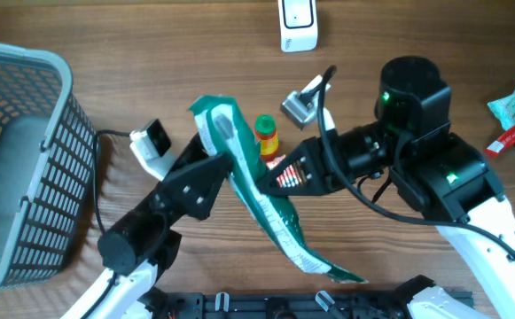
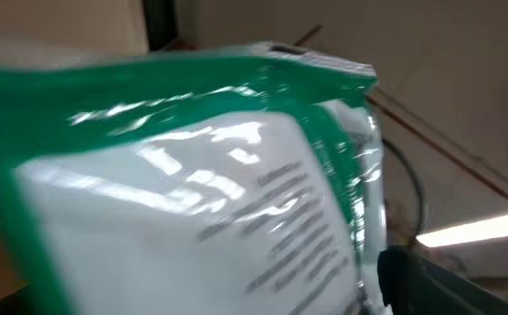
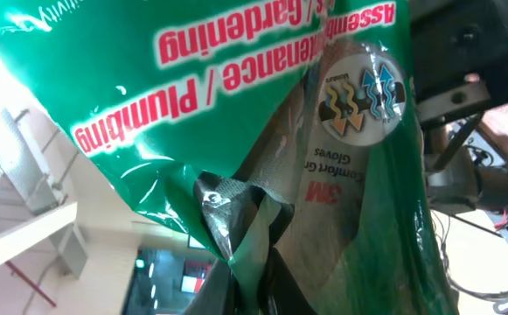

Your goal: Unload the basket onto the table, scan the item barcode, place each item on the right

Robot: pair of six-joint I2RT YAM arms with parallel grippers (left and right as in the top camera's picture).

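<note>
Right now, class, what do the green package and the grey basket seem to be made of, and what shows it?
The green package: thin glossy plastic film, likely; it crinkles and shows bright glare streaks. The basket: moulded grey plastic, probably, matte, with an open lattice wall and a thick smooth rim.

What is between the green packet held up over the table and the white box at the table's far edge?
A small bottle stands on the table right beside the green packet, on the side toward the white box. A grey part of the right arm also juts into that path. Nothing else visible lies between.
</note>
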